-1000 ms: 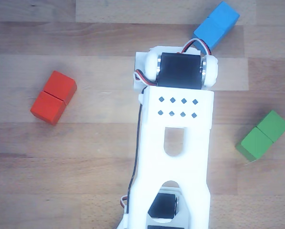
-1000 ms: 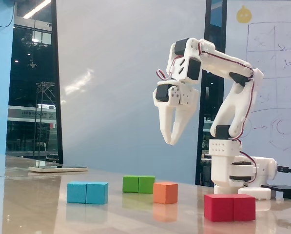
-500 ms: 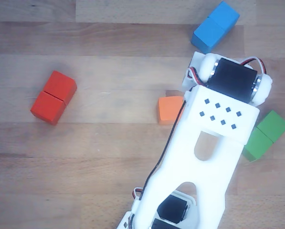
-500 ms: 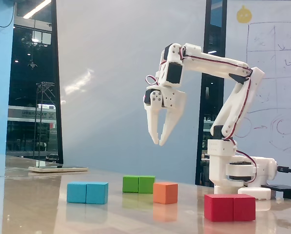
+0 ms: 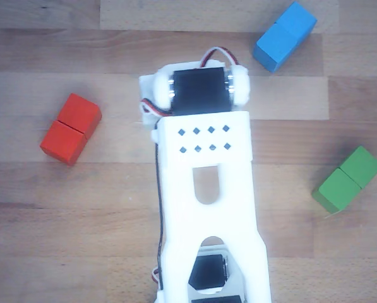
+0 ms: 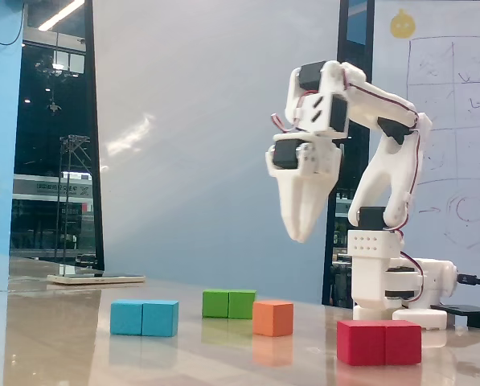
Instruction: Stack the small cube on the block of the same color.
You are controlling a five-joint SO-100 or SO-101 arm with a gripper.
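The small orange cube [image 6: 272,318] sits on the table in the fixed view, between the green and red blocks. My gripper [image 6: 300,236] hangs well above it and a little to its right, pointing down, with the jaws together and nothing held. The red double-length block [image 6: 379,342] lies at the front right, near the arm's base; in the other view it [image 5: 70,129] lies left of the arm. In the other view my white arm [image 5: 204,164] fills the middle and hides both the gripper tips and the orange cube.
A blue double block [image 6: 144,318] lies at the left and a green double block [image 6: 229,304] behind the orange cube. In the other view, blue [image 5: 284,36] is top right and green [image 5: 347,179] right. The arm's base [image 6: 392,285] stands at the right.
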